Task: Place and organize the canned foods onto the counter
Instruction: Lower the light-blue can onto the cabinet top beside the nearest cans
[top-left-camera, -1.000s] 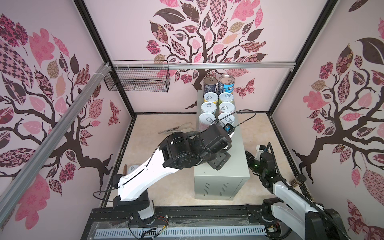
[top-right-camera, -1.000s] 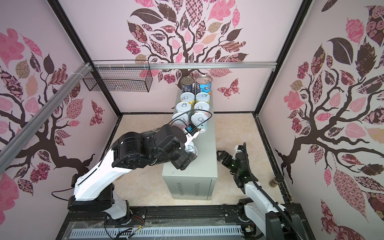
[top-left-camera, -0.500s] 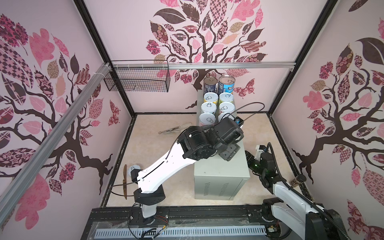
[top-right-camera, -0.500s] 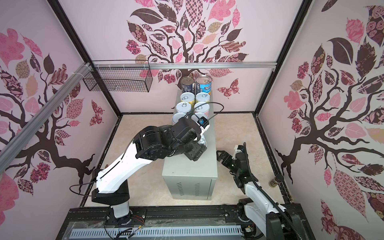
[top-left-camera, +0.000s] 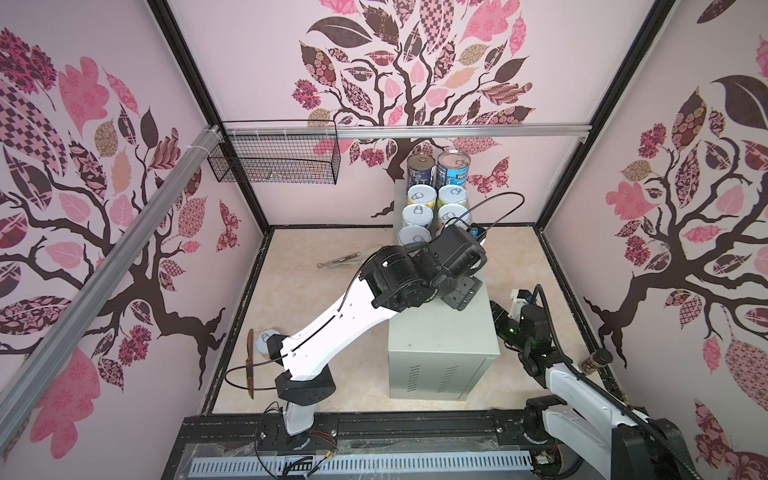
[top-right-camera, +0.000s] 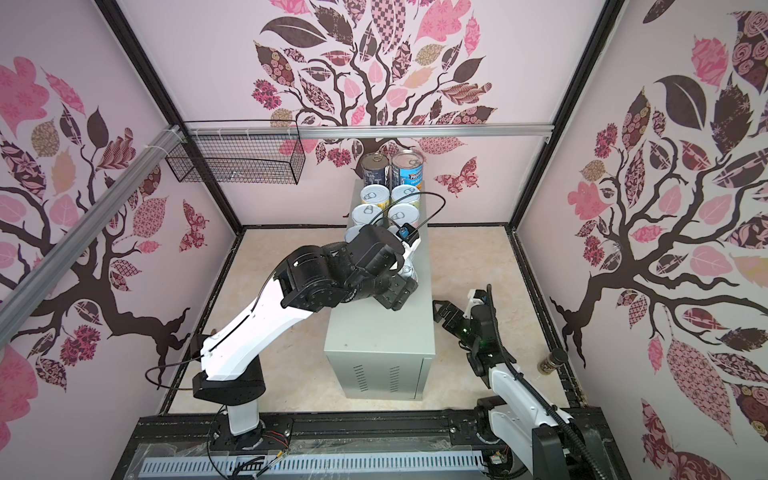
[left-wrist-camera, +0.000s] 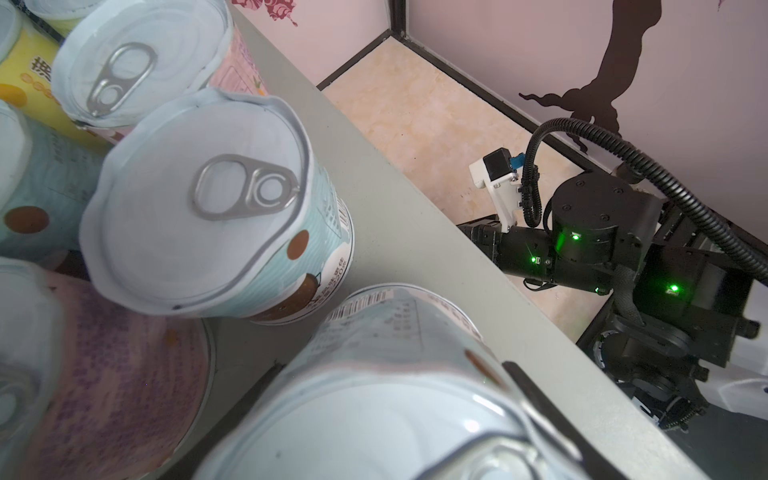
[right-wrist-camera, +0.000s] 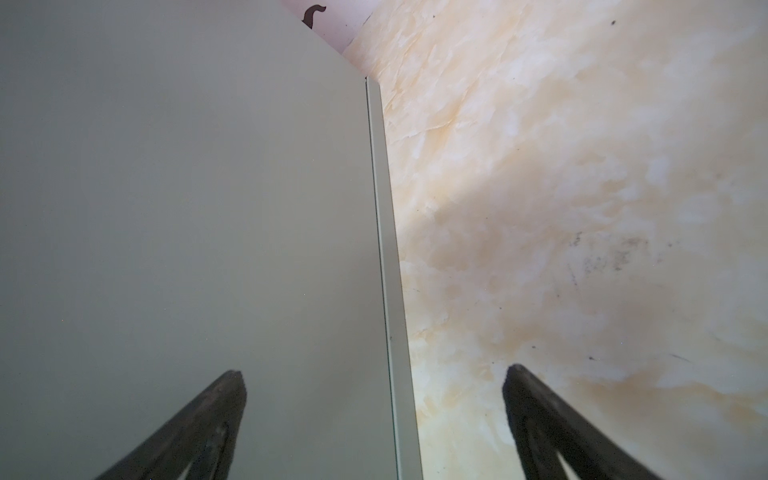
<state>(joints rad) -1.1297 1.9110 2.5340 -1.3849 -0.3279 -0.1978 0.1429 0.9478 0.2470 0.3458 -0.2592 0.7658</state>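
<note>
While the left claw (left-wrist-camera: 390, 415) is clamped round a short pale-lidded can (left-wrist-camera: 395, 332), with one dark finger (left-wrist-camera: 540, 411) lying along its side, that can hangs tilted over the flat top of the counter (top-left-camera: 440, 332). Whether its base touches the metal cannot be told. Just ahead of this claw a teal can (left-wrist-camera: 208, 208) stands upright with its pull tab on top. A purple-labelled can (left-wrist-camera: 116, 374) stands just beside the claw, and a pink can (left-wrist-camera: 137, 66) stands farther out. Farthest from the claw, at the counter's end, stand a dark navy tall can (top-left-camera: 419, 170) and a blue tall can (top-left-camera: 454, 168), side by side. The right claw (right-wrist-camera: 374, 372) gapes wide with nothing between its fingers. It sits low beside the counter's side wall, above the beige floor (right-wrist-camera: 582, 208), well apart from every can.
</note>
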